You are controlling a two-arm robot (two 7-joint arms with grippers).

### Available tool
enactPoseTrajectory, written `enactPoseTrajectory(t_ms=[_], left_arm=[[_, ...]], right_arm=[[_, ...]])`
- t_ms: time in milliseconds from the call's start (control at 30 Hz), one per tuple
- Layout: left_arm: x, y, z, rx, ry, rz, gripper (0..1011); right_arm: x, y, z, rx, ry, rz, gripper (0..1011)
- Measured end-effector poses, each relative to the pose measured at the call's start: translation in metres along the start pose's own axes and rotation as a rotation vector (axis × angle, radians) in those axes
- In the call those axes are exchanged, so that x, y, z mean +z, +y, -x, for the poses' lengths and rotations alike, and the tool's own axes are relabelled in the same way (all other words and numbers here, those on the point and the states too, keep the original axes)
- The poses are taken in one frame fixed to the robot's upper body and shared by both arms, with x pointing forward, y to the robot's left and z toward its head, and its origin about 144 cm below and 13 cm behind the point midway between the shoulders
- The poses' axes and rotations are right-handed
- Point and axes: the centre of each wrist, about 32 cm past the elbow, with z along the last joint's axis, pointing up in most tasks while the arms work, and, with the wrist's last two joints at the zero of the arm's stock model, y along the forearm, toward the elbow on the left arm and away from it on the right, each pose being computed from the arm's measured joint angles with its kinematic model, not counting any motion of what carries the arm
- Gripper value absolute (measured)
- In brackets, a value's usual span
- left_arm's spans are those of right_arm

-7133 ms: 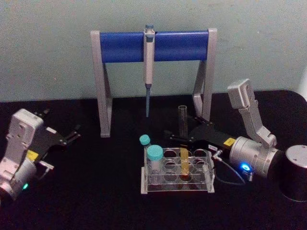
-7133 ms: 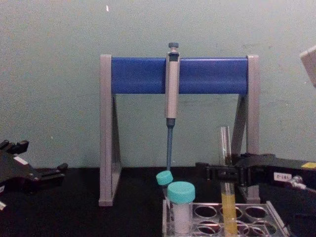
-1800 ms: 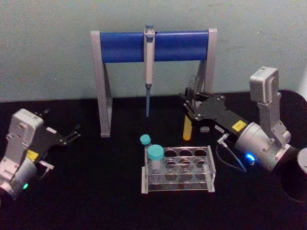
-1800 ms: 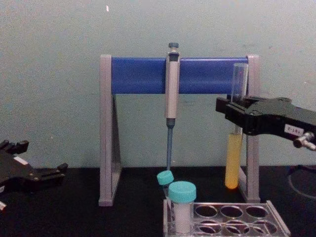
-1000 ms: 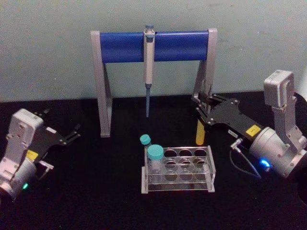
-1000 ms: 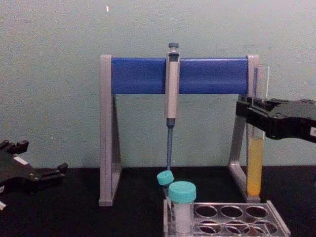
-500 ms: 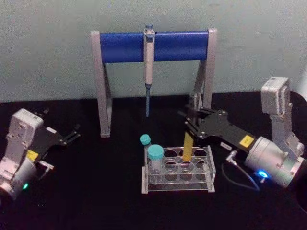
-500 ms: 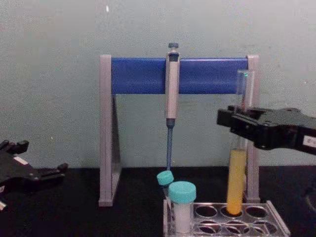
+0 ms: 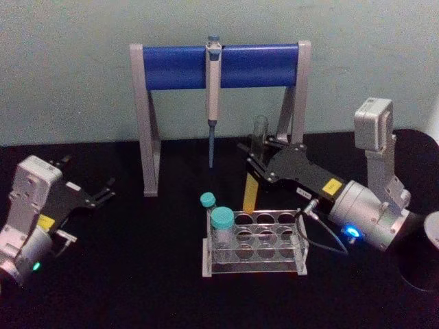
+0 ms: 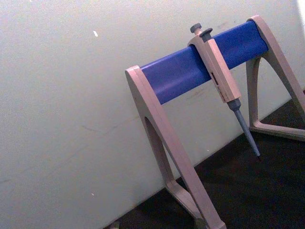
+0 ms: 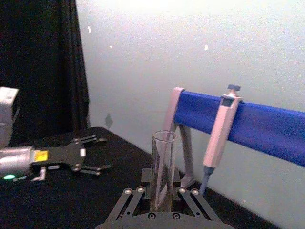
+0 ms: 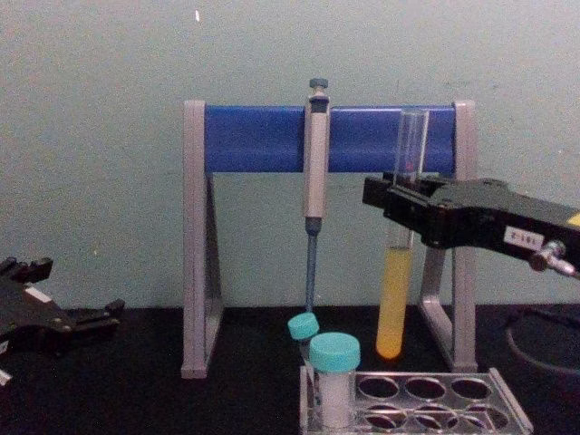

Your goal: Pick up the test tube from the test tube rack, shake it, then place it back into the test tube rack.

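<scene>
The right pincer (image 9: 259, 164) gripped the test tube (image 9: 250, 194) upright by its clear upper part, lifted just above the rack (image 9: 255, 267), apparently with room for shaking. The left pincer (image 9: 104, 191) sat wide, idle, far left.

Wall (image 9: 68, 75): pale grey-green, plain and matte, rising straight behind the tabletop across the full width.
Marks: a few small white specks on the wall, one (image 12: 197, 15) high up.
Tabletop (image 9: 137, 281): flat black surface, meeting the wall in a straight line.
Curtain (image 11: 43, 62): black drape hanging in vertical folds beside the wall.
Light: soft and even, with only faint shadows on the wall.
</scene>
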Motion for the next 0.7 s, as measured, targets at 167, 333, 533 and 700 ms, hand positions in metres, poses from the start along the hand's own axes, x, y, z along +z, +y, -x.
enactPoseTrajectory(t_ms=[167, 333, 533, 700], left_arm=[[0.0, 0.0, 0.0, 0.0, 0.0, 0.0, 1010], [0.0, 0.0, 0.0, 0.0, 0.0, 0.0, 1010], [0.0, 0.0, 0.0, 0.0, 0.0, 0.0, 1010], [0.0, 0.0, 0.0, 0.0, 0.0, 0.0, 1010]], right_arm=[[-0.002, 0.006, -0.005, -0.038, -0.014, -0.008, 229], [-0.003, 0.006, -0.009, -0.088, -0.029, -0.003, 229], [-0.004, 0.002, -0.012, -0.128, -0.033, 0.005, 229], [-0.003, -0.001, -0.013, -0.142, -0.034, 0.007, 229]])
